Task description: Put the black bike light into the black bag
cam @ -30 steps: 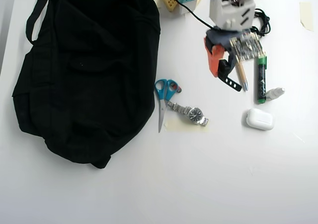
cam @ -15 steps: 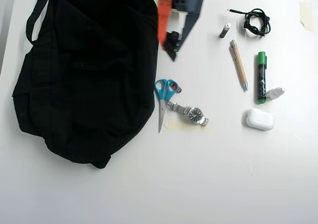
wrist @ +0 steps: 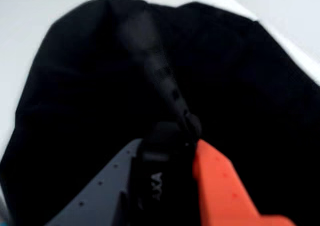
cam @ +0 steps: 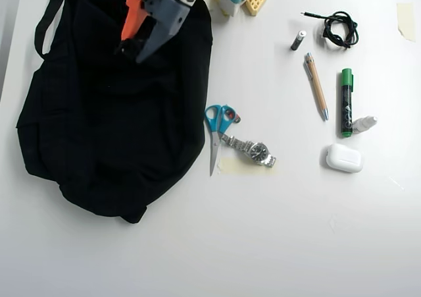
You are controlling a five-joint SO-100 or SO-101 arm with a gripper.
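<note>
The black bag (cam: 112, 126) lies on the left of the white table in the overhead view and fills the wrist view (wrist: 90, 85). My gripper (wrist: 167, 153), with one grey finger and one orange finger, is shut on the black bike light (wrist: 160, 161), whose white lettering shows between the fingers. The light's perforated rubber strap (wrist: 160, 70) stretches away from the fingers over the bag. In the overhead view my gripper (cam: 130, 47) hovers over the bag's upper part; the light itself is hard to make out against the black fabric there.
To the right of the bag lie blue-handled scissors (cam: 217, 129), a silver watch (cam: 253, 151), a white earbud case (cam: 344, 157), a green marker (cam: 346, 103), a pen (cam: 316, 86), a small black-and-silver cylinder (cam: 298, 40) and a coiled black cable (cam: 339, 28).
</note>
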